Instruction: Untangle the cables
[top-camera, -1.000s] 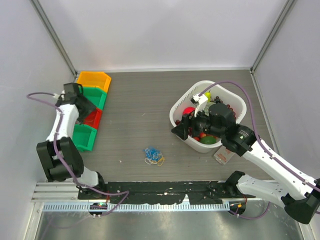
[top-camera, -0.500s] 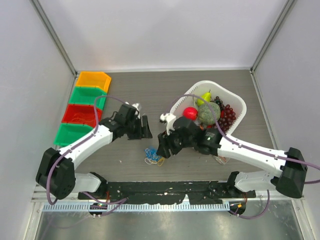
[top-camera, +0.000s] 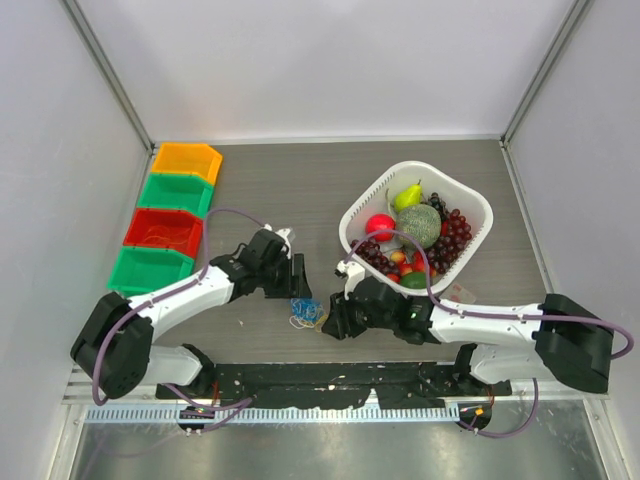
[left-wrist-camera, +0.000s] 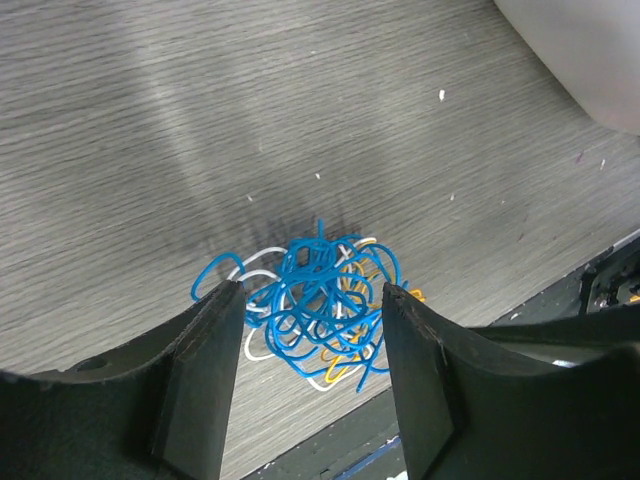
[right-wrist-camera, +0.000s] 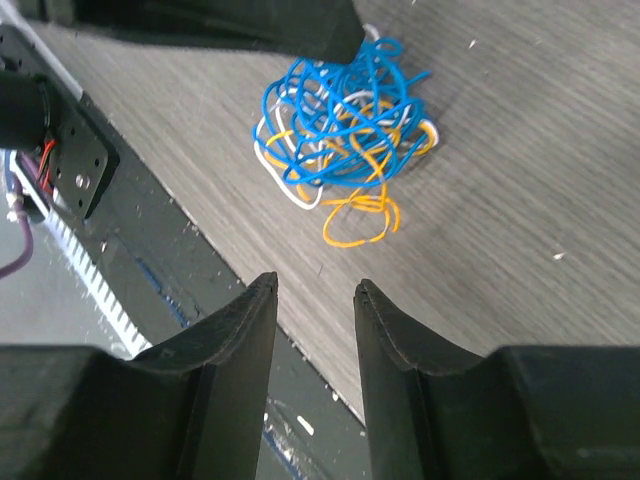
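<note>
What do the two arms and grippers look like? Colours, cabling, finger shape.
The left arm and right arm have white links with black joint housings. A thin purple cable loops along each. The left gripper and right gripper are matte black, each with two broad, square-tipped fingers. No markings visible.

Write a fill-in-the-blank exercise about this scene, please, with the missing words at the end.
1. The left gripper straddles the cables with its jaws ____.
2. The loose loop nearest the right gripper is ____.
3. The white basket holds ____.
Missing words: open, orange, fruit.
</note>
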